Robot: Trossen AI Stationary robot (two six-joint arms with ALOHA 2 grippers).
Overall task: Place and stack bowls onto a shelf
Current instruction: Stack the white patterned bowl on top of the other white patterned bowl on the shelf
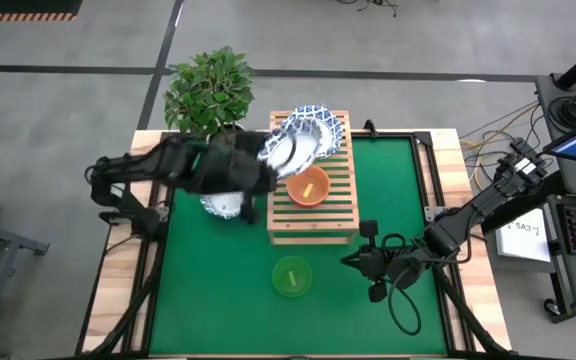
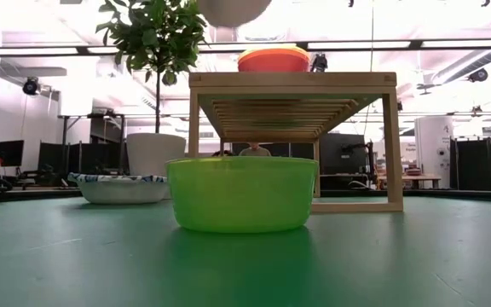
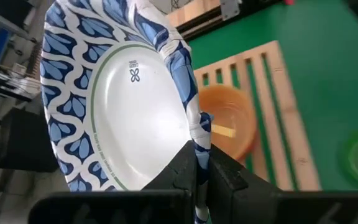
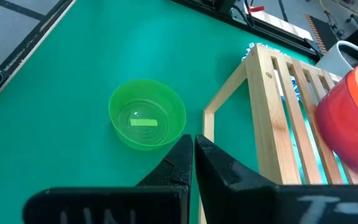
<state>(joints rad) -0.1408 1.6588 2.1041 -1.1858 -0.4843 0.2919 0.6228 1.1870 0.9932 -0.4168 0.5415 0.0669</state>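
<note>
Three blue-patterned bowls are showing from above: one is sitting on the far end of the slatted wooden shelf (image 1: pixel 313 190), one is resting on the green mat (image 1: pixel 208 300) beside the shelf's left edge (image 1: pixel 224 205), and one (image 1: pixel 288 150) is being held tilted on edge over the shelf's far left corner. The left gripper (image 3: pixel 201 168) is pinching that bowl's rim, its fingers (image 3: pixel 229 177) nearly closed on the thin wall. An orange-red bowl (image 1: pixel 308 187) is occupying the shelf's middle slats, leaving the near end bare. The green bowl (image 1: pixel 291 276) is standing on the mat just off the shelf's near edge, with open mat all around it. The right gripper (image 4: pixel 193 152) is hovering over the mat near that bowl, to its right, its fingers pressed together and holding nothing. A potted plant (image 1: pixel 208 90) is standing at the table's far left corner, close behind the left arm.
</note>
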